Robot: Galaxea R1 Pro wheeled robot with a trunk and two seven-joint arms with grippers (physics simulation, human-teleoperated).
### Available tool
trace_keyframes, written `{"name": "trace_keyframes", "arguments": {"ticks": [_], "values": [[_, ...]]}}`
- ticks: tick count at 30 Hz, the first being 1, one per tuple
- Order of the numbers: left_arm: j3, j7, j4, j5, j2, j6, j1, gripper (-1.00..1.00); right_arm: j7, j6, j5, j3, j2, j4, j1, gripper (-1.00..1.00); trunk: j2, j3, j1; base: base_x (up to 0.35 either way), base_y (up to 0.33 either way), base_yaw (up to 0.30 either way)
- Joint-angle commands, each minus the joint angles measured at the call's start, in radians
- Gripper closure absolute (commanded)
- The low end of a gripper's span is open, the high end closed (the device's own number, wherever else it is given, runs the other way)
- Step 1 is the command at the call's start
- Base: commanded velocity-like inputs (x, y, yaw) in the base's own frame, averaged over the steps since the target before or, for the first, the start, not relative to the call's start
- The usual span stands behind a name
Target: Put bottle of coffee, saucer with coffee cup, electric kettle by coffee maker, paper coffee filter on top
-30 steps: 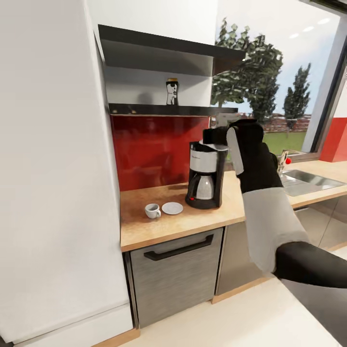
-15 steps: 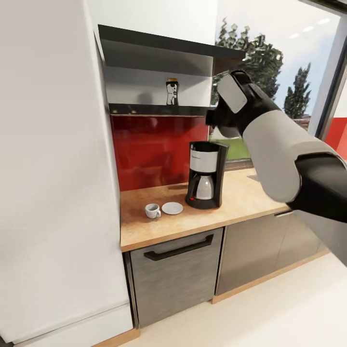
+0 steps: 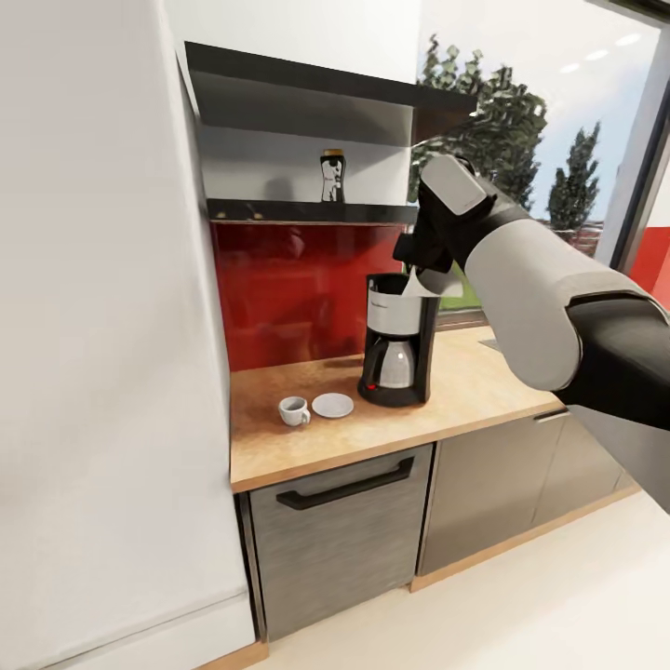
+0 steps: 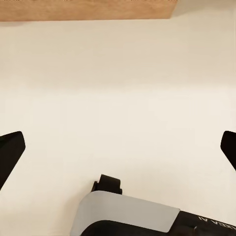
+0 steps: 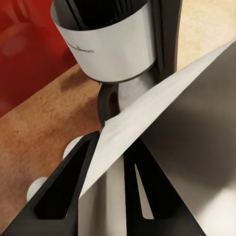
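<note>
Head view has the right pincer (image 3: 421, 272) clamped on the paper filter (image 3: 416, 284); coffee maker (image 3: 398, 337) sits just below it; filter's long edge runs diagonally; left arm isn't anywhere close.

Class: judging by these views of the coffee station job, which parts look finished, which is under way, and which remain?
Finished: the coffee maker stands on the kitchen countertop.

Under way: the right end effector holds the paper coffee filter just above it.

Remaining: the bottle of coffee is still on the kitchen shelf; the coffee cup sits beside the saucer, not on it.
</note>
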Motion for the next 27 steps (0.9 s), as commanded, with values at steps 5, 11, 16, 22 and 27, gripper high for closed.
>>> {"name": "trace_keyframes", "arguments": {"ticks": [5, 11, 16, 22, 27], "values": [[-0.001, 0.0, -0.001, 0.007, 0.0, -0.001, 0.0, -1.0, -0.01, 0.002, -0.009, 0.003, 0.0, 0.0, 0.0, 1.0, -0.001, -0.001, 0.0, 0.149, 0.0, 0.0], [-0.001, 0.0, -0.001, 0.008, 0.0, -0.001, 0.0, -1.0, -0.017, 0.002, -0.009, 0.006, 0.0, 0.0, 0.0, 1.0, -0.001, -0.001, 0.0, 0.114, 0.0, 0.0], [-0.001, 0.0, -0.001, 0.008, 0.0, -0.001, 0.0, -1.0, -0.057, 0.002, -0.008, 0.01, 0.0, -0.001, 0.0, 1.0, -0.001, -0.001, 0.0, 0.015, 0.0, 0.0], [-0.001, 0.0, -0.001, 0.008, 0.0, 0.0, 0.0, -1.0, -0.131, 0.006, -0.008, 0.013, 0.0, -0.003, -0.002, 1.0, -0.001, -0.001, 0.0, 0.12, 0.099, 0.0], [-0.001, 0.0, -0.001, 0.007, 0.0, -0.001, 0.0, -1.0, -0.133, 0.006, -0.008, 0.013, 0.0, -0.004, -0.001, 1.0, -0.001, -0.001, 0.0, 0.119, 0.104, 0.0]]}}
